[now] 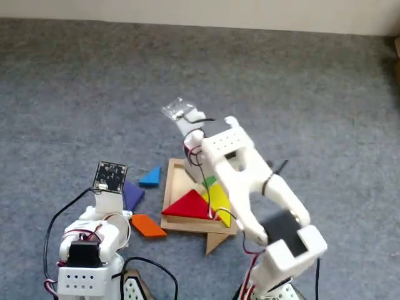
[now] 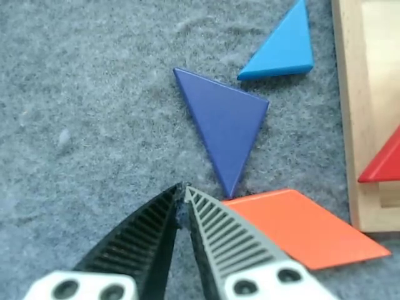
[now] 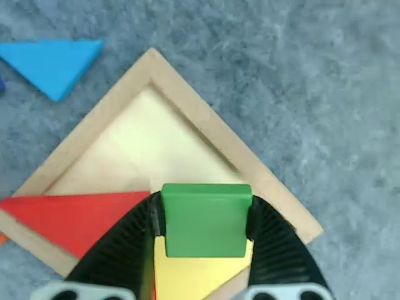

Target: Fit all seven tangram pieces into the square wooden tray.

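Firmly clamped, right hand on green square, left hand closed

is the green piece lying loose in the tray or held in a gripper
Held. The right gripper clamps the green piece on two sides, over the wooden tray.

a grey carpet lies under everything — short, mottled pile with lighter flecks, and in the wrist views it shows as a fuzzy, uneven nap. along the far edge of the high view runs a pale strip, a wall or skirting. at the right edge a small brown thing pokes in — too little shows to tell what.
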Action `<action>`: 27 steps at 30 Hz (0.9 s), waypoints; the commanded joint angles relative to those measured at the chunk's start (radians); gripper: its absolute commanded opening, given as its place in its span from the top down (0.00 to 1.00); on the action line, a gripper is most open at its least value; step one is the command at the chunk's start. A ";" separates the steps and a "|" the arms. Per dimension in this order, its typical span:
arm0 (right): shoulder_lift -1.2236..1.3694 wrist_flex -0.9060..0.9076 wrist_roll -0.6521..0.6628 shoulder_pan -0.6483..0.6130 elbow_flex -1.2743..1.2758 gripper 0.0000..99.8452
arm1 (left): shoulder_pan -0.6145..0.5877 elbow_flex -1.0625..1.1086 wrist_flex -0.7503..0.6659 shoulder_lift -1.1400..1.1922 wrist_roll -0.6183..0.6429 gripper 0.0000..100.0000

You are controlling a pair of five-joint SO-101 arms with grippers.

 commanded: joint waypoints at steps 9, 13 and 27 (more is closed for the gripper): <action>0.079 -0.004 -0.132 -0.022 -0.096 0.86 | 0.016 0.021 0.003 -0.024 0.003 1.00; 0.067 0.068 -0.147 -0.035 -0.125 0.78 | 0.016 0.021 0.003 -0.024 0.003 1.00; -0.070 -0.015 -0.146 -0.105 -0.018 0.91 | 0.016 0.021 0.003 -0.024 0.003 1.00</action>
